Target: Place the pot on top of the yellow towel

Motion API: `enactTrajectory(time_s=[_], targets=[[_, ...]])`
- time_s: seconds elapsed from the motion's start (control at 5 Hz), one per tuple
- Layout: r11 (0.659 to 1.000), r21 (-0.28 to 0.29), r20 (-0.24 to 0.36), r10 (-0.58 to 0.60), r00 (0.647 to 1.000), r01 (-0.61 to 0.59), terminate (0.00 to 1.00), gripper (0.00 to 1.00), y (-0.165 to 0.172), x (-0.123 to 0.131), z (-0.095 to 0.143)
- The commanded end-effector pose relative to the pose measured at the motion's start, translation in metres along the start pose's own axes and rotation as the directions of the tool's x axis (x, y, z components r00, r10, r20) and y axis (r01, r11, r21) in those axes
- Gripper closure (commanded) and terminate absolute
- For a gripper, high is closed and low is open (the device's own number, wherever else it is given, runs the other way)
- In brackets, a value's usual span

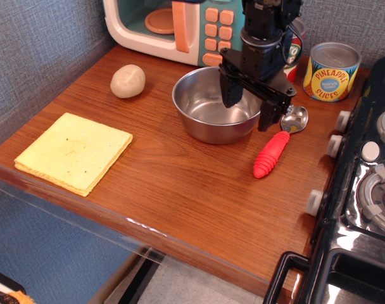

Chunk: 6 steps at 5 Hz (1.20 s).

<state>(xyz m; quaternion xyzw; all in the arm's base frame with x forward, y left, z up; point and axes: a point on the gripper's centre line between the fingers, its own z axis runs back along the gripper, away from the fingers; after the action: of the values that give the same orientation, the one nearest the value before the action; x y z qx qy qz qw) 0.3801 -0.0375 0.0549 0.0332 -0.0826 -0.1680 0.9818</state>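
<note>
Pot (213, 111): one, round shiny steel
Towel (73, 152): one, flat pale-yellow square (dark specks)
End effector (248, 106): released, straddling pot's right rim

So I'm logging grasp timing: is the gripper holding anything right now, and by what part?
Nothing is held. The gripper is open, its fingers straddling the right rim of the pot, one inside, one outside.
</note>
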Motion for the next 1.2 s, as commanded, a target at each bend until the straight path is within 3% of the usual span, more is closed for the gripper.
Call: enactTrajectory(time_s=[0.0, 0.2, 0.6, 1.0], targets=[[0.996, -0.035, 0.002, 0.077, 0.997, -0.077, 0.00, 0.00, 0.017, 0.010, 0.000], [0.993, -0.049, -0.015, 0.103, 0.995, -0.104, 0.00, 1.00, 0.023, 0.006, -0.004], [0.998, -0.043, -0.026, 0.046, 0.999, -0.047, 0.00, 1.00, 0.034, -0.002, 0.008], [0.991, -0.132, 0.074, 0.017, 0.997, -0.007, 0.00, 1.00, 0.039, 0.002, 0.064]])
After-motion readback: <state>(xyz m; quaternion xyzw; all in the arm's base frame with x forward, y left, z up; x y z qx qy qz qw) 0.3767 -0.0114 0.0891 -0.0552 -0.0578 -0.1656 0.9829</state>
